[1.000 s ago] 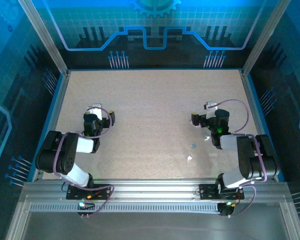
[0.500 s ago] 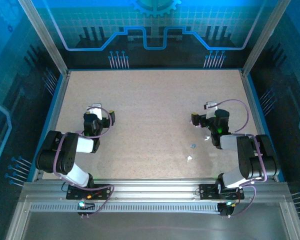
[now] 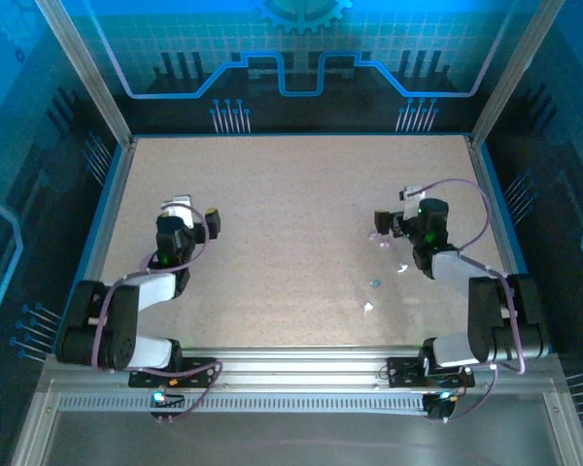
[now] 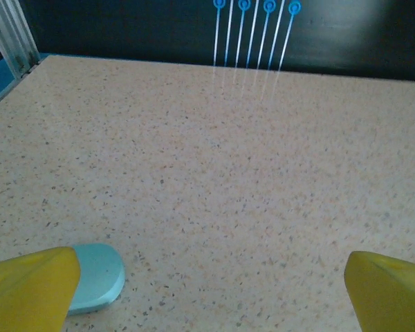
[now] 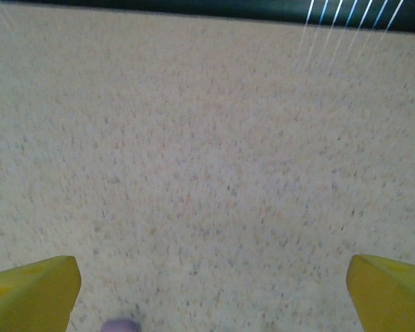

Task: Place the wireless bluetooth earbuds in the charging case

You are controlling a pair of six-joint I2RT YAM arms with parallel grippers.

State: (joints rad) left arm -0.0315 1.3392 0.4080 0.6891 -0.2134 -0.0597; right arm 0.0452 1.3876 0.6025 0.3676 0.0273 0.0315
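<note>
left gripper spread wide, pale blue case lower left; right gripper spread; earbuds lower right of centre.

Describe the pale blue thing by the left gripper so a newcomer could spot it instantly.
In the left wrist view, start from the speckled beige table and drop to the lower left, where the open left gripper shows a yellow finger. Partly behind that finger lies the charging case: a smooth, flat, pale blue oval, unlike the angular yellow fingers.

table: speckled beige | on it: pale blue case; tiny earbuds lying loose
</note>
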